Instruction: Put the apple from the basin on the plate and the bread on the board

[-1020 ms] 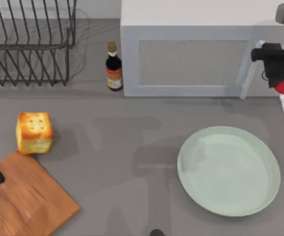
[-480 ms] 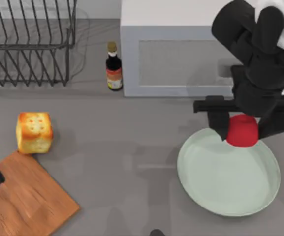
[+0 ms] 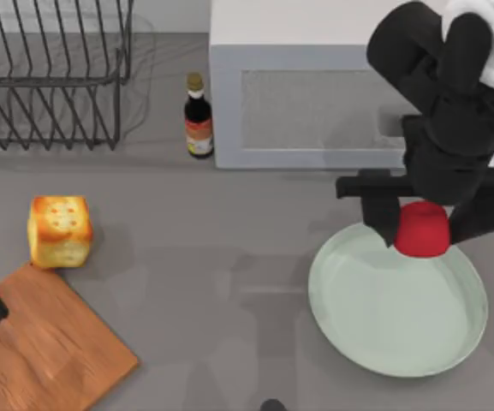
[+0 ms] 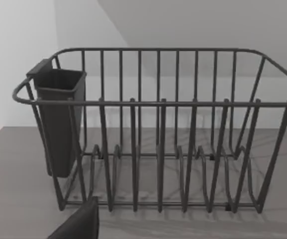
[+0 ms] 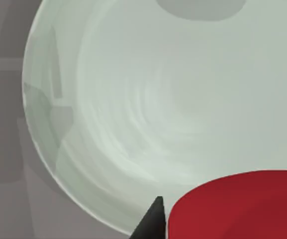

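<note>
Your right gripper (image 3: 424,224) holds the apple (image 3: 422,231) clamped between its jaws above the far rim of the plate (image 3: 375,342), so the plate's centre lies nearer you, while the bread (image 3: 59,229) waits beside the board (image 3: 50,351).

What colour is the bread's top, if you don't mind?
Toasted orange-brown with darker spots on the bread, clearest in the top view.

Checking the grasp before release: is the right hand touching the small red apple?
Touching. In the top view the right hand has a dark finger pressed against each side of the small bright-red apple, over the pale mint-green plate.
</note>
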